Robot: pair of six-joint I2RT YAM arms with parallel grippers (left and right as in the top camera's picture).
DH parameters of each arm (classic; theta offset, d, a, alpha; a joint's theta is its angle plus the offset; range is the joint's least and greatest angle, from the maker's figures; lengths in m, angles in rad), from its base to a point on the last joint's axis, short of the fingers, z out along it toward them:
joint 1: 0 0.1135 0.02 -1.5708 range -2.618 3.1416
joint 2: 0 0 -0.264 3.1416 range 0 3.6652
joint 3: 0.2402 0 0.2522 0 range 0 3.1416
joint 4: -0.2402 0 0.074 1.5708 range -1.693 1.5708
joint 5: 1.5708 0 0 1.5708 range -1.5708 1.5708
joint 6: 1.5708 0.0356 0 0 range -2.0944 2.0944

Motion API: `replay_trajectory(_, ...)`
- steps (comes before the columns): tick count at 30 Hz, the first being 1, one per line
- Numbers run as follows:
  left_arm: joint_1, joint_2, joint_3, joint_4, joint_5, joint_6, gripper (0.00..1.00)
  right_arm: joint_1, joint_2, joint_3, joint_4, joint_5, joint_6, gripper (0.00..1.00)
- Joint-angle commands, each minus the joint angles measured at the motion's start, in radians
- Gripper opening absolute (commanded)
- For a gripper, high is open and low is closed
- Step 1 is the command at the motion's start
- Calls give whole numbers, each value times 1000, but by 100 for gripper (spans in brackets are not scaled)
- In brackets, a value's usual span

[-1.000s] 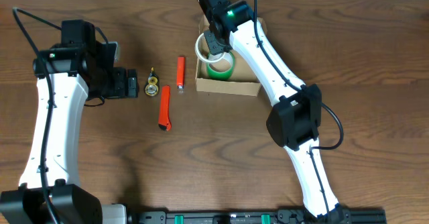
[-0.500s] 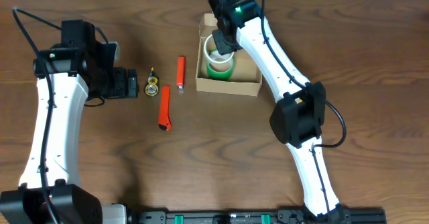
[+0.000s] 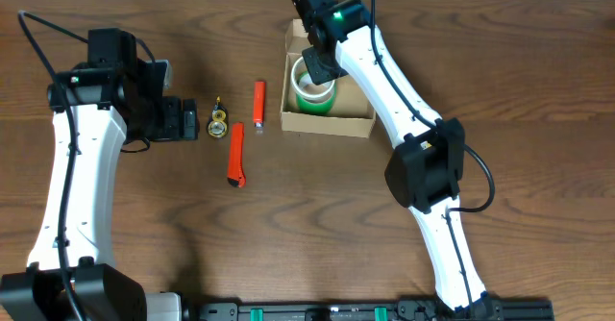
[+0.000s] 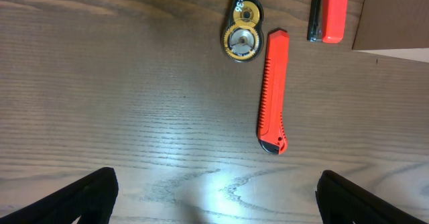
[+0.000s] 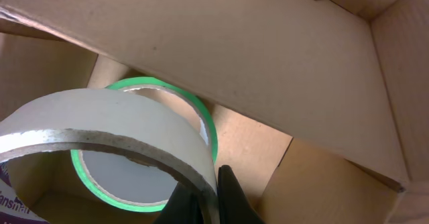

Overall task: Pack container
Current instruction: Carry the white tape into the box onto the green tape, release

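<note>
Green tape (image 5: 209, 131) half hidden under white roll (image 5: 100, 120).

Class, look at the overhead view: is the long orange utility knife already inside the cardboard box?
No: the utility knife lies on the bare table, well apart from the box.

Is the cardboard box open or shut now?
Open. From overhead the cardboard box shows its inside, with a green tape roll lying in it; no lid covers it.
</note>
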Motion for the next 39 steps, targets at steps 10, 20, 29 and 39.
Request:
replay_trajectory(10, -1, 8, 22, -5, -4, 10, 96, 12, -23, -68, 71, -10, -6, 1)
replay_trajectory(20, -1, 8, 22, -5, -4, 10, 95, 12, -23, -124, 105, -13, 5, 8)
replay_trajectory(29, -1, 8, 22, -5, -4, 10, 95, 12, -35, -68, 64, -12, 4, 32)
replay_trajectory(39, -1, 8, 22, -5, -4, 10, 95, 21, -238, 100, -48, 87, -19, 40)
